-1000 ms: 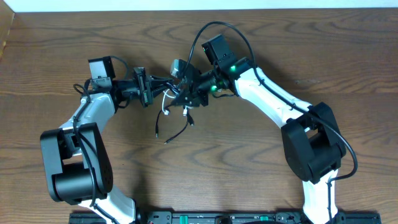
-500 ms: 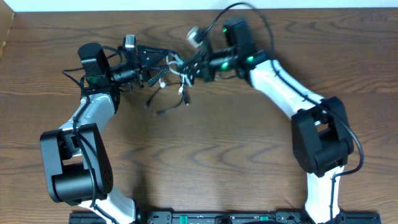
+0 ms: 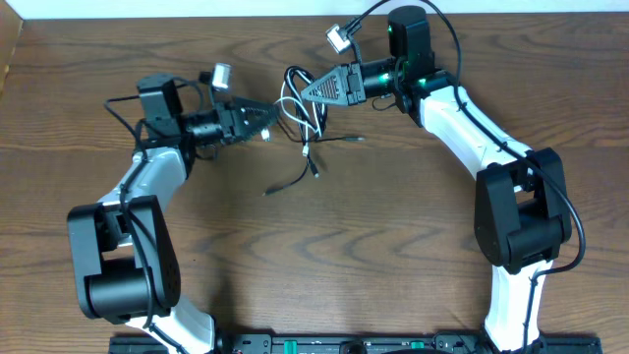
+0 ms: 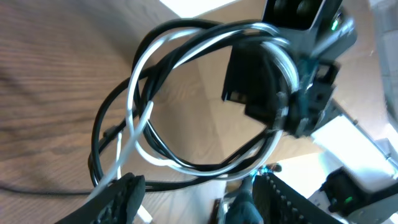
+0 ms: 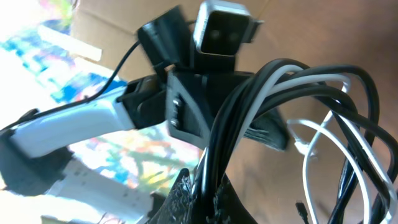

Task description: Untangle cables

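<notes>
Right tool (image 3: 306, 92): the jaws are seen pressed together on the cables (image 3: 293, 102). In the right wrist view a bunch of black and white strands (image 5: 273, 81) is pinched at their root and fans upward from it.
Left tool (image 3: 266, 114): the fingers (image 4: 121, 198) are seen standing apart with nothing clamped between them. The looped bundle (image 4: 186, 167) is framed just ahead of the gap.
Cables, position: the loops are held above the bench (image 3: 393, 246) at the right tool's tip. Loose tails are let down toward 6 o'clock, and the plug ends hang above the wood.
Key relation: in the overhead view the bundle lies at 9 o'clock from the right tool and at about 2 o'clock from the left tool, between the two tips.
Long axis: the hanging strands run roughly from 12 to 6 o'clock, across the line joining the tools.
Nearer arm: the right is already engaged; the left is just beside the loops and is the free one.
Judged next move: one strand would have to be taken by the left tool and drawn toward 9 o'clock.
Risk: several strands may be caught together, since white and black overlap closely.
</notes>
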`<state>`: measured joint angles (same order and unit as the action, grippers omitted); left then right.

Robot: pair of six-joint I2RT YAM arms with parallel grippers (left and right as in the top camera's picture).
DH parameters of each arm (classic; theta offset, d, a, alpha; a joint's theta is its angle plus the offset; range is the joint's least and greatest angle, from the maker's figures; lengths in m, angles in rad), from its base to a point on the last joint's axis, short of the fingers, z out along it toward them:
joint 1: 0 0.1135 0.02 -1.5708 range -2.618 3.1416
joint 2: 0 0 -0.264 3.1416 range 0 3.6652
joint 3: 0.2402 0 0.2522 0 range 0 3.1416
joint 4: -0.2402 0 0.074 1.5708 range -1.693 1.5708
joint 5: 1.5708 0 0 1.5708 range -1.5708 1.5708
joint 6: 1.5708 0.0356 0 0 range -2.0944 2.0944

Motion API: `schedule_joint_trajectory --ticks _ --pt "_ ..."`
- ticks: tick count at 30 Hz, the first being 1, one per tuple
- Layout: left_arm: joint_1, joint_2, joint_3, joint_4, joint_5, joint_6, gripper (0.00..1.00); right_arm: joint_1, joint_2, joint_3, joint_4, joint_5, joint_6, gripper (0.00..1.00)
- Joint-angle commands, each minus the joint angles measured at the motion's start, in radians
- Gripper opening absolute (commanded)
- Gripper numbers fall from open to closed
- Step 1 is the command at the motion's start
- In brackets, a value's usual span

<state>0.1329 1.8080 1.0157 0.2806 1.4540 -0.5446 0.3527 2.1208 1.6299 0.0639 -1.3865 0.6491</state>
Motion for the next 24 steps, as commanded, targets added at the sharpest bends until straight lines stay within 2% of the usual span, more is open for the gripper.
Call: schedule_joint_trajectory --ticks 1,3,6,8,11,24 --pt "-0.027 -0.018 0.002 -0.087 -0.029 0.25 0.61 0.004 0.004 0.005 0.004 -0.113 0.031 0.01" --pt "-0.028 -0.018 0.002 -0.167 -0.133 0.309 0.6 0.004 0.004 0.005 0.005 -0.14 0.031 0.01" --pt "-0.028 -0.018 0.002 -0.301 -0.317 0.392 0.52 0.004 0.004 0.005 0.003 -0.175 0.031 0.01" --pt "-0.03 -0.018 0.002 -0.359 -0.386 0.454 0.52 0.005 0.004 0.005 0.004 -0.175 0.031 0.01" --pt "-0.036 -0.018 0.002 -0.37 -0.394 0.497 0.52 0.007 0.004 0.005 0.005 -0.175 0.031 0.01" --pt "-0.143 -0.018 0.002 -0.354 -0.393 0.552 0.59 0.03 0.004 0.005 0.004 -0.175 0.031 0.01"
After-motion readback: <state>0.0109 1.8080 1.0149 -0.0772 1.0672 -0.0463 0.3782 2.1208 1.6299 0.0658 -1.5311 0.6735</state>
